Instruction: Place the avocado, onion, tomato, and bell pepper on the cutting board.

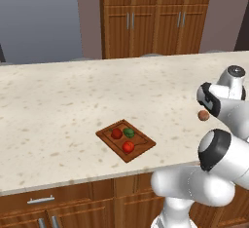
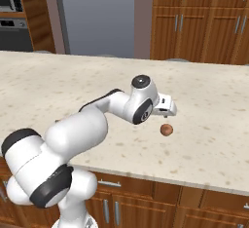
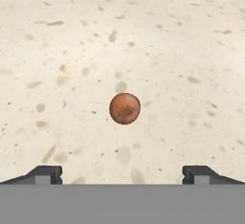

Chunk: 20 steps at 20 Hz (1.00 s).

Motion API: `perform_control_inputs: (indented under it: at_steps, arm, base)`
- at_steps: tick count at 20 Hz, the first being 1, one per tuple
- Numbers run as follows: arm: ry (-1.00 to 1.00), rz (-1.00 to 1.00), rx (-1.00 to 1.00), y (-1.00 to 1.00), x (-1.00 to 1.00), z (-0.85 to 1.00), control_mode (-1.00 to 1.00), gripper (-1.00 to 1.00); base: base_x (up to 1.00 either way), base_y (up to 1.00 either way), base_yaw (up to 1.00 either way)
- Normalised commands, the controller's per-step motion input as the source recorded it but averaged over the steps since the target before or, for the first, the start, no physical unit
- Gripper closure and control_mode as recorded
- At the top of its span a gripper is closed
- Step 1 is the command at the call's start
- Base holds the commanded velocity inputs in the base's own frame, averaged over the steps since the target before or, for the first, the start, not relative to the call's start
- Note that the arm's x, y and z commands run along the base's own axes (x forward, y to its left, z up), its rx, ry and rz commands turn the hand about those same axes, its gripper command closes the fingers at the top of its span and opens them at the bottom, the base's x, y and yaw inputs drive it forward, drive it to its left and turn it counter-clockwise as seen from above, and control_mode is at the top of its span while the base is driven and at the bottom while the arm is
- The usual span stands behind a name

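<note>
Directly below the wide-open pincer (image 3: pixel 122 175) lies the onion (image 3: pixel 125 108).

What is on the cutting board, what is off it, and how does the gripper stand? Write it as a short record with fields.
on the board: cutting board holds the tomato, the bell pepper and the avocado
off the board: onion, alone on the counter, away from the board on the arm's side
gripper: gripper open, above the onion, nothing held
left to do: the onion is not yet on the board
</note>
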Motion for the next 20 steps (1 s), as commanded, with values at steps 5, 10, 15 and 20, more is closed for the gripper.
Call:
perform_control_inputs:
  at_steps: [5,10,15,20]
  arm:
    - [0.07,0.0,0.0,0.0,0.07,-0.25,-1.0,-1.0]
    - [0.03,0.0,0.0,0.0,0.05,-0.16,-1.0,-1.0]
    - [0.0,0.0,0.0,0.0,0.17,-0.13,-1.0,-1.0]
    - [0.0,0.0,0.0,-0.01,0.18,-0.13,-1.0,-1.0]
  base:
    - [0.0,0.0,0.0]
    - [0.0,0.0,0.0]
    - [0.0,0.0,0.0]
    - [0.0,0.0,0.0]
